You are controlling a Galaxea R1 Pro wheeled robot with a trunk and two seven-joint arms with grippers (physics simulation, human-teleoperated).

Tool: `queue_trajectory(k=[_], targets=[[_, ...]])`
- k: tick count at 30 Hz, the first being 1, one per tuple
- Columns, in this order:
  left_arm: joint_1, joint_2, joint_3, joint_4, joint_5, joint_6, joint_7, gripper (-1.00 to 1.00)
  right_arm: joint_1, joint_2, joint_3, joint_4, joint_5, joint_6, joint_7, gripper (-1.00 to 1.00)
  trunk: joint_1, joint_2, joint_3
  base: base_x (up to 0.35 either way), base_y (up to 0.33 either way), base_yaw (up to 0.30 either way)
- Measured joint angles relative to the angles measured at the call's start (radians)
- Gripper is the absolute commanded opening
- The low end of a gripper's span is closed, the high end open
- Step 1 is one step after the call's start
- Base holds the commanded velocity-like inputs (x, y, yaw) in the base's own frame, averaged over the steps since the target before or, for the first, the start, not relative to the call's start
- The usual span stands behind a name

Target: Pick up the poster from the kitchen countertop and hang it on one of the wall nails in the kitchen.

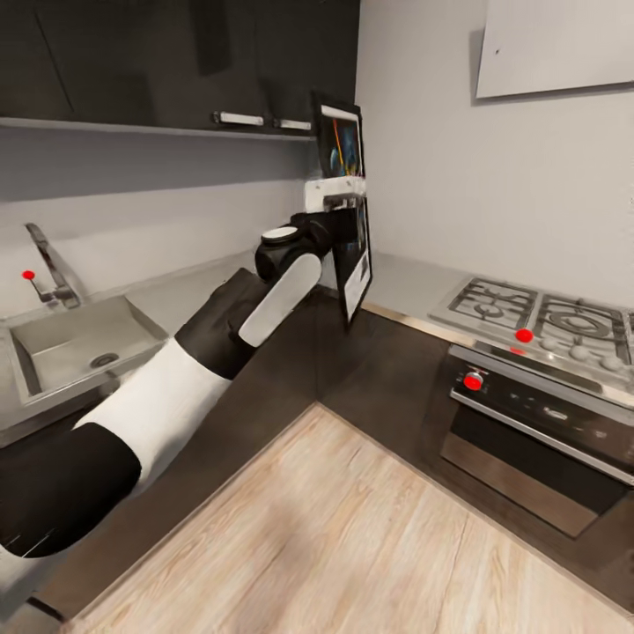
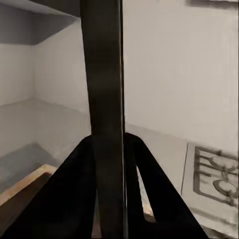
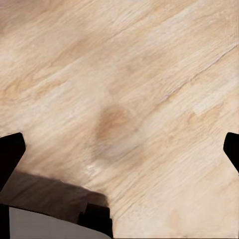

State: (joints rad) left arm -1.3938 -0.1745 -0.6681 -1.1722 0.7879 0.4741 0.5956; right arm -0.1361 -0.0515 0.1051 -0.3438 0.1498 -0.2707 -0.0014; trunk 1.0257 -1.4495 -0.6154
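Poster (image 1: 350, 211) held upright above the far corner of the kitchen countertop (image 1: 401, 277), clamped edge-on in the left gripper (image 2: 107, 149); right gripper (image 3: 119, 144) spread wide over floor; thin-edge grip probably prone to slipping or twisting; nail unseen.

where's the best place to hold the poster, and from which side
By a long side edge near mid-height, coming in edge-on. The poster is a thin flat panel standing upright, so fingers can span its thickness. The left gripper already clamps it this way, a finger on each face.
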Motion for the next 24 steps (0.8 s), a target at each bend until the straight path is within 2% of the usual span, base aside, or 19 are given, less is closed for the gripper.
queue_trajectory(k=[1,2,5,7,9,10,11,12,13,14,15,16,17,19,20,21,22,23,24], targets=[[0.0,0.0,-0.039,-0.034,0.06,0.0,0.0,-1.0,0.0,0.0,0.0,0.0,0.0,0.0,0.0,1.0,0.0,0.0,0.0,-0.315,0.0,0.0],[0.0,0.0,-0.051,-0.047,0.074,0.004,0.0,-1.0,0.0,0.0,0.0,0.0,0.0,0.0,0.0,1.0,0.0,0.0,0.0,-0.219,0.0,0.0],[0.0,0.0,-0.109,-0.126,0.208,0.013,-0.008,-1.0,0.0,0.0,-0.001,-0.002,0.0,0.0,0.0,1.0,0.0,0.0,0.0,-0.1,0.0,0.0],[0.0,0.023,-0.133,-0.152,0.249,0.022,-0.022,-1.0,0.0,-0.002,-0.002,-0.003,0.0,0.0,0.0,1.0,0.0,0.0,0.0,-0.047,0.0,0.0],[0.0,0.113,-0.171,-0.214,0.329,0.029,-0.1,-1.0,0.0,-0.007,-0.004,-0.006,0.0,0.0,0.0,1.0,-0.001,0.0,0.0,-0.021,0.0,0.0],[0.0,0.14,-0.177,-0.229,0.346,0.03,-0.127,-1.0,0.0,-0.009,-0.005,-0.007,-0.001,0.0,0.0,1.0,-0.001,0.0,0.0,-0.01,0.0,0.0],[0.001,0.217,-0.187,-0.26,0.389,0.032,-0.226,-1.0,0.0,-0.011,-0.006,-0.008,-0.001,-0.001,0.0,1.0,-0.001,0.0,0.0,-0.008,0.0,0.0],[0.001,0.25,-0.19,-0.266,0.4,0.032,-0.267,-1.0,0.0,-0.012,-0.007,-0.009,-0.001,-0.001,0.0,1.0,-0.001,0.0,0.0,-0.004,0.0,0.0],[0.001,0.321,-0.195,-0.279,0.429,0.03,-0.389,-1.0,0.0,-0.013,-0.008,-0.01,-0.002,-0.001,0.001,1.0,-0.001,0.0,0.0,-0.003,0.0,0.0],[0.007,0.372,-0.198,-0.284,0.439,0.029,-0.481,-1.0,0.0,-0.017,-0.009,-0.01,-0.003,-0.003,0.001,1.0,-0.001,0.0,0.0,-0.002,0.0,0.0],[0.011,0.397,-0.199,-0.286,0.445,0.027,-0.525,-1.0,0.0,-0.022,-0.01,-0.01,-0.004,-0.006,0.002,1.0,-0.001,0.0,0.0,-0.001,0.0,0.0],[0.032,0.464,-0.201,-0.288,0.46,0.022,-0.656,-1.0,0.0,-0.038,-0.011,-0.011,-0.007,-0.03,0.003,1.0,-0.001,0.0,0.0,0.0,0.0,0.0],[0.04,0.491,-0.201,-0.288,0.459,0.02,-0.704,-1.0,0.0,-0.042,-0.01,-0.011,-0.008,-0.041,0.004,1.0,-0.001,0.0,0.0,0.0,0.0,0.0],[0.066,0.576,-0.202,-0.286,0.459,-0.005,-0.879,-1.0,0.0,-0.055,-0.011,-0.011,-0.009,-0.091,0.01,1.0,-0.001,0.0,0.0,0.0,0.0,0.0],[0.07,0.592,-0.202,-0.285,0.46,-0.013,-0.906,-1.0,0.0,-0.058,-0.011,-0.011,-0.009,-0.102,0.017,1.0,-0.001,0.0,0.0,0.0,0.0,0.0],[0.081,0.619,-0.204,-0.284,0.459,-0.029,-0.945,-1.0,0.0,-0.067,-0.011,-0.011,-0.009,-0.123,0.039,1.0,-0.001,0.0,0.0,0.0,0.0,0.0],[0.104,0.658,-0.207,-0.283,0.456,-0.049,-0.995,-1.0,0.0,-0.087,-0.012,-0.011,-0.011,-0.159,0.093,1.0,-0.001,0.0,0.0,0.0,0.0,0.0],[0.124,0.682,-0.208,-0.283,0.458,-0.062,-1.031,-1.0,0.0,-0.11,-0.016,-0.012,-0.015,-0.181,0.144,1.0,-0.001,0.0,0.0,0.0,0.0,0.0],[0.17,0.719,-0.209,-0.283,0.456,-0.102,-1.102,-1.0,0.0,-0.163,-0.044,-0.023,-0.065,-0.207,0.294,1.0,-0.001,0.0,0.0,0.0,0.0,0.0]])
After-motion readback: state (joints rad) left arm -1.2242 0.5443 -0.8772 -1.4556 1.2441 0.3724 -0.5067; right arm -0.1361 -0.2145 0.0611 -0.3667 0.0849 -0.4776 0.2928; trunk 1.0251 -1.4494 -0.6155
